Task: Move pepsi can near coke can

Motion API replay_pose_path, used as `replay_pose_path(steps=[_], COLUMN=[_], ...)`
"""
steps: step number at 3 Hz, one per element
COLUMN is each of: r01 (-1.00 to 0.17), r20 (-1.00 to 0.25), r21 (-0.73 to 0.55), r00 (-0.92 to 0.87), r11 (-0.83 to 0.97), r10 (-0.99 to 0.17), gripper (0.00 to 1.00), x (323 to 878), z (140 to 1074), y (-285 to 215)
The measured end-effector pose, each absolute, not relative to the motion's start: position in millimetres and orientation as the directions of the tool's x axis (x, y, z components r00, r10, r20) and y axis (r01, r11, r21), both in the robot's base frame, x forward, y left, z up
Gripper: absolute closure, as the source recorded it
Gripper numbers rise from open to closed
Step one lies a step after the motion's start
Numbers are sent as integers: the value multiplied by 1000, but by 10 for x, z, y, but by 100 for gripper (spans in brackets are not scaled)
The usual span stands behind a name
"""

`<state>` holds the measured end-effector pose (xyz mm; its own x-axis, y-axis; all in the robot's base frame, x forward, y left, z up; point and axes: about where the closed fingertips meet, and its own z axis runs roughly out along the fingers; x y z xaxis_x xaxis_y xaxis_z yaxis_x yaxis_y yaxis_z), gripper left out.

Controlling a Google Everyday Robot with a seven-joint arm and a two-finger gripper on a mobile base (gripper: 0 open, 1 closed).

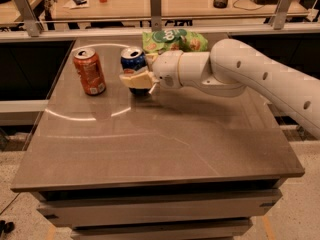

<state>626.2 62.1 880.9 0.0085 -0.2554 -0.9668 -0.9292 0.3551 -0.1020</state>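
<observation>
The pepsi can [133, 62] is dark blue with a silver top and stands upright at the back of the brown table [160, 139]. My gripper [137, 79] comes in from the right on a white arm and is shut on the can's lower half. The coke can [90, 71], orange-red with a silver top, stands upright a short gap to the left of the pepsi can. The two cans do not touch.
A green snack bag [172, 40] lies at the table's back edge, just behind my wrist. A rail with metal posts [156, 6] runs behind the table. The table's front edge [160, 180] is near the camera.
</observation>
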Motion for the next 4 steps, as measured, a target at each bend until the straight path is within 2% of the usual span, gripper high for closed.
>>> replay_pose_path(steps=[2,3,4], r01=[-948,-952,-952], r20=[-972,-982,-982], r21=[-31,17,17], r00=[-45,-73,-73], r11=[316,306,306], r10=[-231,-173,-173], gripper=[100,100,82], x=[6347,6373,6373], z=[8675,8627,8635], y=[969,1065,1065])
